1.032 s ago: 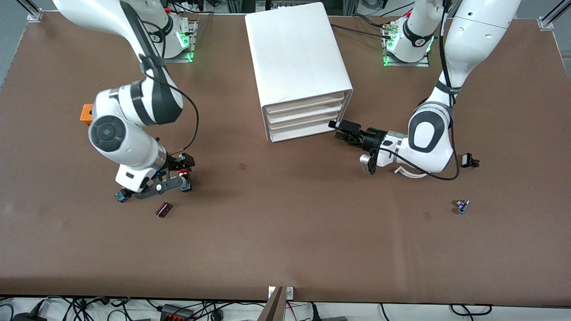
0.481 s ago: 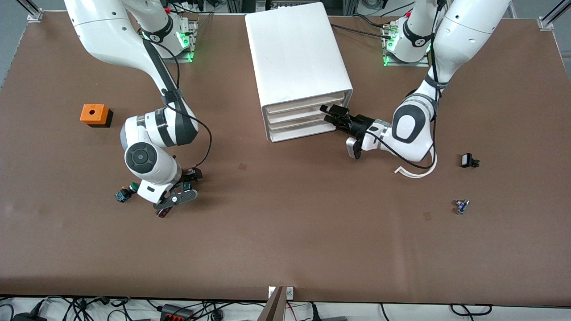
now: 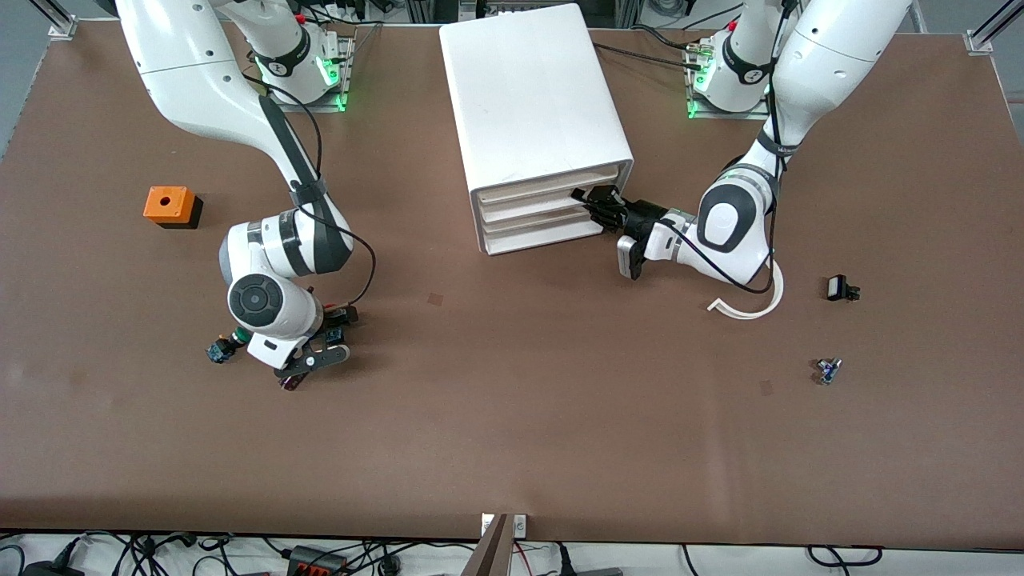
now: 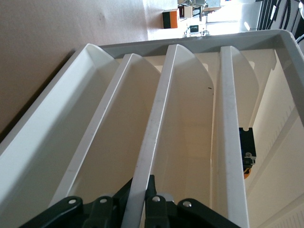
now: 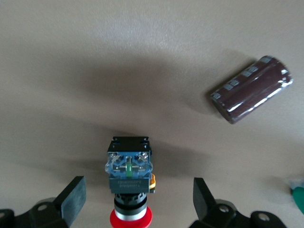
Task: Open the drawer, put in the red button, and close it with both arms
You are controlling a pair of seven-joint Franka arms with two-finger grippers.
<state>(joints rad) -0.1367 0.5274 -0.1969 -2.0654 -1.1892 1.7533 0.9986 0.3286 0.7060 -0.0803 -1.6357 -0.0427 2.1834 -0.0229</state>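
Left gripper (image 3: 590, 205) narrowly pinched a drawer (image 4: 152, 142) lip, pull pending; right gripper (image 5: 135, 199) straddled the red button (image 5: 129, 190), spread wide

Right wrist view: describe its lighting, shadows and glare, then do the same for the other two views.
Right wrist view: soft dark shadow spreads on the table above the red button; white glints streak the maroon capacitor. Left wrist view: the white drawer fronts are brightly lit, with a washed-out patch at top. Front view: even overhead light, faint shadows under both arms, green base lights glowing.
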